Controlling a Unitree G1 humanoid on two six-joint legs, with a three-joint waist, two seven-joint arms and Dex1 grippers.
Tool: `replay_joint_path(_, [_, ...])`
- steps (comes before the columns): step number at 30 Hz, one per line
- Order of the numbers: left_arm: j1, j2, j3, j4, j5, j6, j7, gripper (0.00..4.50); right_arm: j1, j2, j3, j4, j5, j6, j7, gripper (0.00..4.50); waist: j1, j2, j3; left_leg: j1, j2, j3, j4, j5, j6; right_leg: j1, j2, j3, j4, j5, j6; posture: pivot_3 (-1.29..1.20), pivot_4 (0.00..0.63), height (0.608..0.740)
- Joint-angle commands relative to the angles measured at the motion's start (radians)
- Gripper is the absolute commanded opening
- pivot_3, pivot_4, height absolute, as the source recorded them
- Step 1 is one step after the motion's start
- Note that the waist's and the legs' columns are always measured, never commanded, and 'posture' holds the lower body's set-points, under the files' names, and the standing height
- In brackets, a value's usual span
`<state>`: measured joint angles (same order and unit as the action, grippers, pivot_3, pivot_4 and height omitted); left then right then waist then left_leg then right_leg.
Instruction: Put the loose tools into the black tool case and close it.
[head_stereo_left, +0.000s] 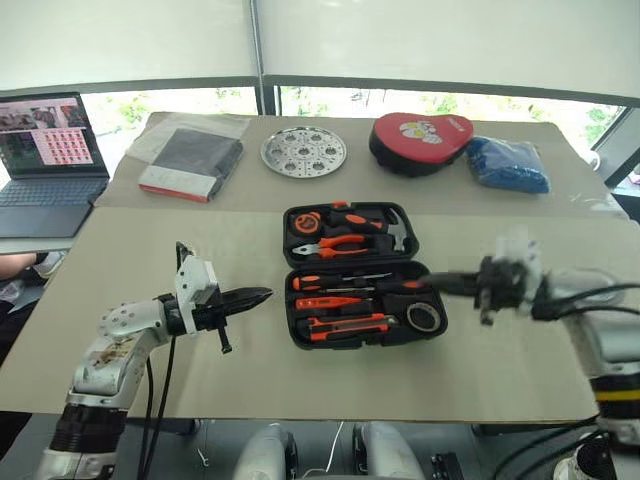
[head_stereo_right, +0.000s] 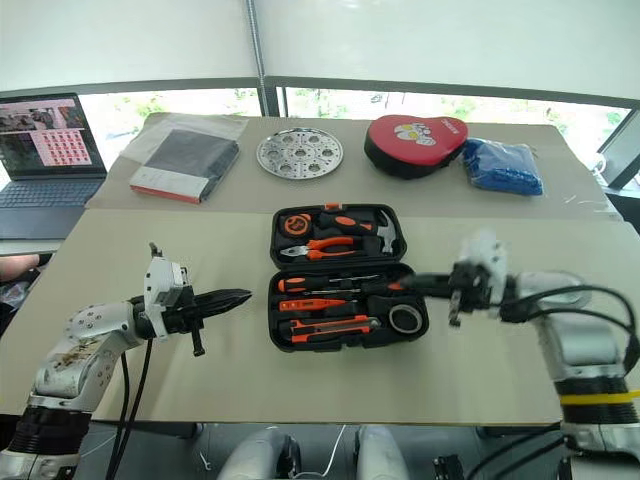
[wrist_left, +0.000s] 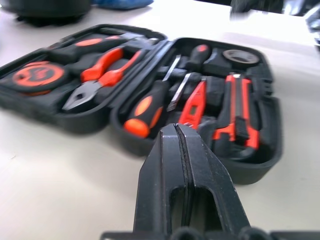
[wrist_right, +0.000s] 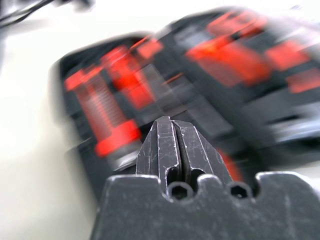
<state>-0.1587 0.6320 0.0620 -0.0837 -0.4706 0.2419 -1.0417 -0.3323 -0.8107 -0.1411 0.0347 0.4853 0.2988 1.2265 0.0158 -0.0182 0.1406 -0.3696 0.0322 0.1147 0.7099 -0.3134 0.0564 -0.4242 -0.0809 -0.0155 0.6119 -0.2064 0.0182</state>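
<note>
- I take the black tool case (head_stereo_left: 362, 272) as my reference. It lies open flat at the middle of the worktop (head_stereo_left: 150, 330), lid half away from me, base half nearer.
- The loose tools sit in the base half: two screwdrivers (head_stereo_left: 345, 283), the tester pen (head_stereo_left: 327, 302), the utility knife (head_stereo_left: 347, 325) and the roll of black tape (head_stereo_left: 425, 317) at the base's right end. I judge loading complete; closing remains.
- The left gripper (head_stereo_left: 258, 296) hovers just left of the case, apart from it, fingers (wrist_left: 170, 165) clenched on nothing.
- The right gripper (head_stereo_right: 415, 283) reaches in from the right to the base's right end, close to the tape; fingers (wrist_right: 167, 150) clenched, empty. I cannot tell whether it touches the case.
- Risk: clenched fingers give only a narrow push point. Pressing one corner of the lid could slide or spin the case on the smooth worktop instead of folding it.
- Risk: I cannot confirm every tool is fully seated in its recess. A raised handle or the tape would block the lid and keep the latch from engaging.
- Risk: the right gripper near the tape could knock it out if it drags across the base.
- Risk: a lid swung without the base braced may bounce open.
</note>
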Motion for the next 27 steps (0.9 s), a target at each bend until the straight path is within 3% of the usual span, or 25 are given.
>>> replay_joint_path(1, [-0.072,-0.02,0.001,0.024,0.043,0.134,0.158,0.0,-0.017,0.009,-0.011,0.118,-0.086,-0.05,-0.1,0.07,0.003,0.0,0.0,0.0,0.0,0.0,0.0,0.0,0.0,0.0,0.0,0.0,0.0,0.0,0.0,0.0,0.15,0.74])
replay_joint_path(3, [-0.118,-0.05,-0.026,0.061,0.078,0.197,0.235,0.0,-0.069,0.051,0.043,0.226,-0.221,-0.12,-0.251,0.07,-0.003,0.0,0.0,-0.001,-0.001,0.0,0.0,0.0,0.0,0.0,0.0,0.001,0.0,0.0,0.0,0.0,0.15,0.74])
replay_joint_path(6, [-0.178,-0.099,-0.063,0.107,0.112,0.263,0.301,0.0,-0.136,0.12,0.088,0.349,-0.302,-0.168,-0.346,0.07,-0.012,0.0,0.0,-0.001,-0.002,0.002,0.0,0.001,0.0,-0.001,0.0,0.002,0.001,0.001,0.001,0.0,0.15,0.74])
replay_joint_path(15, [-0.294,-0.188,-0.159,0.163,0.162,0.331,0.319,0.0,-0.235,0.216,0.183,0.55,-0.363,-0.318,-0.259,0.07,-0.026,0.0,0.0,-0.002,0.0,0.001,0.0,0.002,-0.004,-0.001,0.004,0.003,0.001,0.001,0.001,0.0,0.15,0.74])
replay_joint_path(22, [-0.286,-0.176,-0.19,0.134,0.145,0.327,0.223,0.0,-0.159,0.191,0.212,0.4,-0.319,-0.319,-0.075,0.07,-0.026,0.0,0.0,-0.002,0.0,0.001,-0.001,0.002,-0.003,-0.001,0.003,0.002,0.001,0.001,0.002,0.0,0.15,0.74])
replay_joint_path(27, [-0.218,-0.134,-0.171,0.063,0.13,0.35,0.185,0.0,-0.046,0.151,0.185,0.232,-0.294,-0.241,-0.077,0.07,-0.027,0.0,0.0,-0.002,0.0,0.001,-0.005,0.002,-0.003,-0.001,0.003,0.002,0.0,0.0,0.002,0.0,0.15,0.74])
